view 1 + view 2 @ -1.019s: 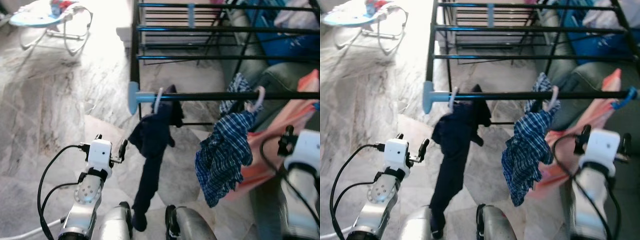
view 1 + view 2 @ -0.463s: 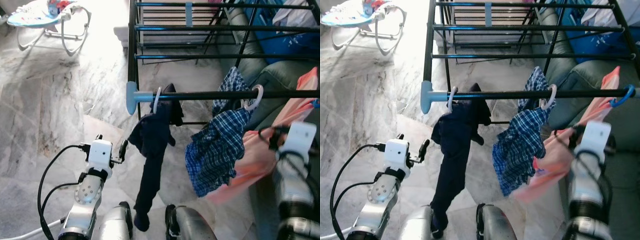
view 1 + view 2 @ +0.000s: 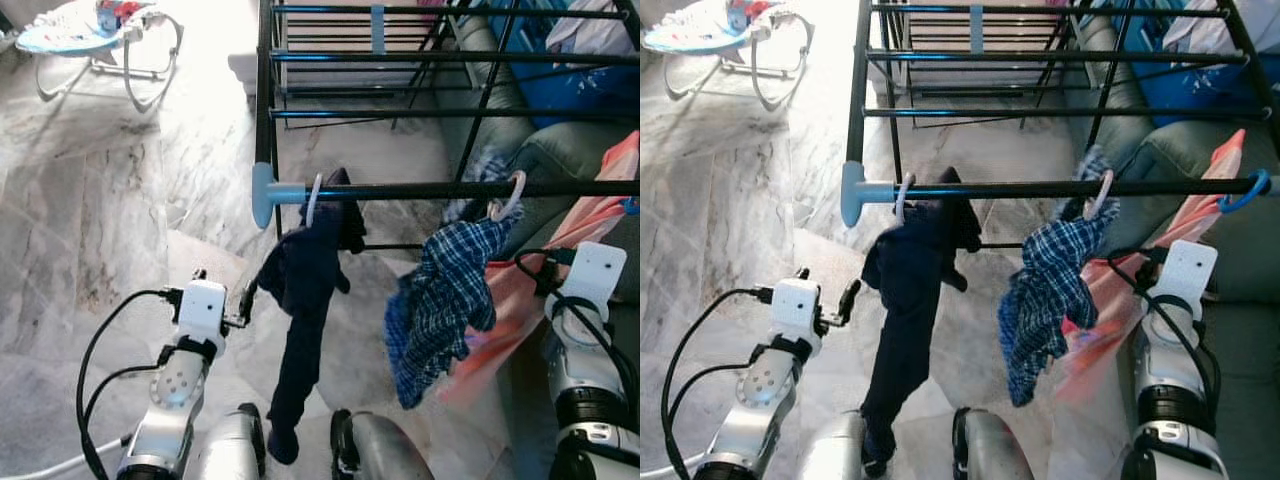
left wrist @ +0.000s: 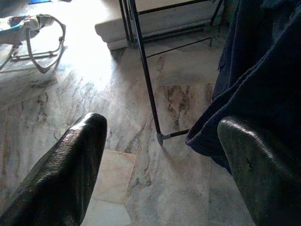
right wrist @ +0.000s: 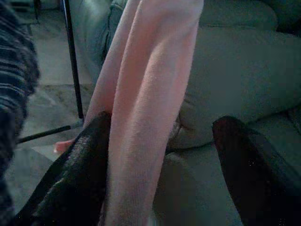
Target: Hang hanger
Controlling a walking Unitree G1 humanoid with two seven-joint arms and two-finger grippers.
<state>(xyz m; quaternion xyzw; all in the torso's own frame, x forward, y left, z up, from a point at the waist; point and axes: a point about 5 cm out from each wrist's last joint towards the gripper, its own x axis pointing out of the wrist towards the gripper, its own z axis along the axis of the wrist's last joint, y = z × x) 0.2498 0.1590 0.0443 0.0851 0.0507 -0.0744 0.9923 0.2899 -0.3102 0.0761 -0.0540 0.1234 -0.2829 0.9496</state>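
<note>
1. The plaid shirt (image 3: 1050, 290) hangs by its white hanger (image 3: 1100, 195) on the near rail (image 3: 1040, 188) of the drying rack – hanging looks done.
2. The right gripper (image 5: 160, 174), jaws apart, straddles a pink garment (image 5: 146, 94) at the rail's right end; next it should draw clear.
3. The left gripper (image 4: 160, 165) idles with jaws apart beside a dark garment (image 3: 305, 290).
4. The pink garment's own hook is over the rail.

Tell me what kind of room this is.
Probably a home living room used for drying laundry: a clothes drying rack with hung garments, a grey sofa, a baby bouncer on the marble floor.
</note>
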